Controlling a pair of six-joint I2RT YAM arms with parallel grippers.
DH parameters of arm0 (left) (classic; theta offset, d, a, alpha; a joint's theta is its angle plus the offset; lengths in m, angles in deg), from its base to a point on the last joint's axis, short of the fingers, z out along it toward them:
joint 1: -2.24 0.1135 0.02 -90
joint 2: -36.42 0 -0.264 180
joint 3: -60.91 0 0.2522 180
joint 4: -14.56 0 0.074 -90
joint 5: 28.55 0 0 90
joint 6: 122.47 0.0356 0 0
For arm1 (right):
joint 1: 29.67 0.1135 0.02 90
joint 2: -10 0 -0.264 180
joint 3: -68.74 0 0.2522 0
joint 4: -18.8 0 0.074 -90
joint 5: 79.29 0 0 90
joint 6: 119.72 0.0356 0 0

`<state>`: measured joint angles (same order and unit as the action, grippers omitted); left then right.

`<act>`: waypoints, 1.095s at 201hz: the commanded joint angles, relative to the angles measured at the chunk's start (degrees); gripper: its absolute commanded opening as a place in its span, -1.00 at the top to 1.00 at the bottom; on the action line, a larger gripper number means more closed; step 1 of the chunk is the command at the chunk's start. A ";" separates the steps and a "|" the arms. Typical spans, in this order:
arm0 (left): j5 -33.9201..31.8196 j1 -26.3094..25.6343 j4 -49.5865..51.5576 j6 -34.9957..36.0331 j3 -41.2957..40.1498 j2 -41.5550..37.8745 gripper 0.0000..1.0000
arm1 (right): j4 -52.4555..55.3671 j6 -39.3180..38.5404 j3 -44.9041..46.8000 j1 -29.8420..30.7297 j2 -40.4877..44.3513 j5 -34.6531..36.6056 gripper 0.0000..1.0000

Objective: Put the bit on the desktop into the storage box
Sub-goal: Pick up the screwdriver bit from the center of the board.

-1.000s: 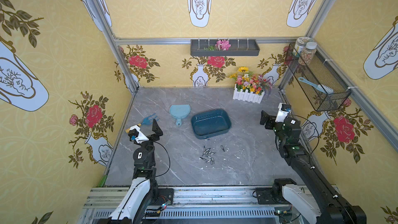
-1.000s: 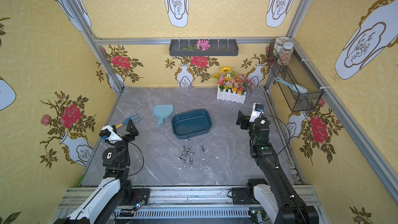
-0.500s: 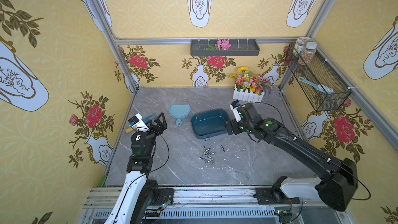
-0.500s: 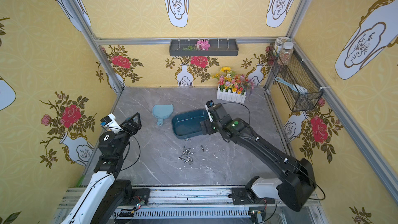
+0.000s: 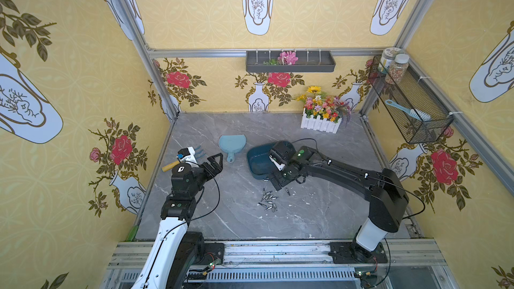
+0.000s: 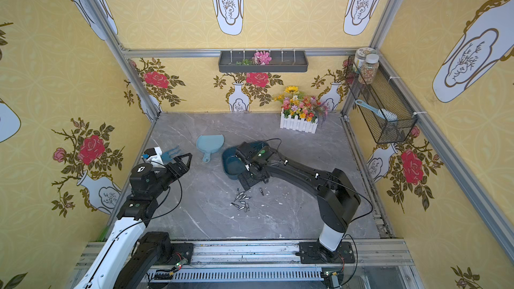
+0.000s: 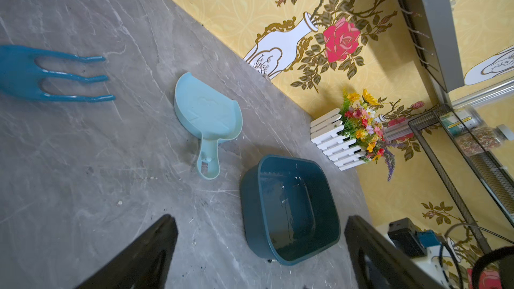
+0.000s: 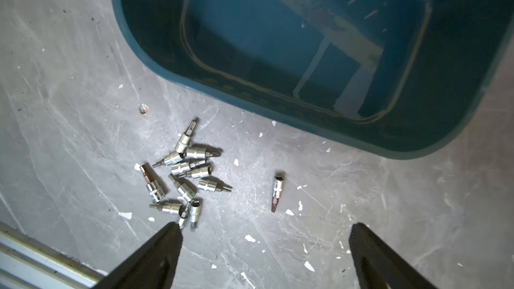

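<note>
Where bits lie: chrome steel bits (image 8: 183, 179) on grey marble-look table (image 8: 69, 134), beside dark teal plastic storage box (image 8: 167, 37).
Right jaws (image 8: 265, 229): nearer, spread, empty; lone bit (image 8: 278, 194) ahead within their span, lengthwise to my reach.

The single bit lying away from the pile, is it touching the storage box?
Apart. The right wrist view shows the single bit lying on bare desktop, with a clear strip of grey surface between it and the storage box wall.
</note>
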<state>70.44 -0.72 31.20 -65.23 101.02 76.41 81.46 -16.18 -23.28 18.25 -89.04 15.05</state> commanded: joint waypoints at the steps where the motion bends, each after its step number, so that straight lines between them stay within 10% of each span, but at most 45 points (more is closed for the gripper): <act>1: 1.55 -0.19 1.54 0.77 -0.57 0.09 -1.00 | 1.72 1.10 0.36 -0.40 -2.04 -1.83 -1.00; 220: -1.00 -0.38 0.02 1.11 -1.89 2.48 -1.00 | -4.29 3.14 7.11 -3.71 -9.74 -4.21 -0.06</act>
<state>70.16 -1.09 31.70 -64.81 99.31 78.68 77.88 -13.45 -16.43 14.75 -98.29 11.86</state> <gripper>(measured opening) 0.999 0.561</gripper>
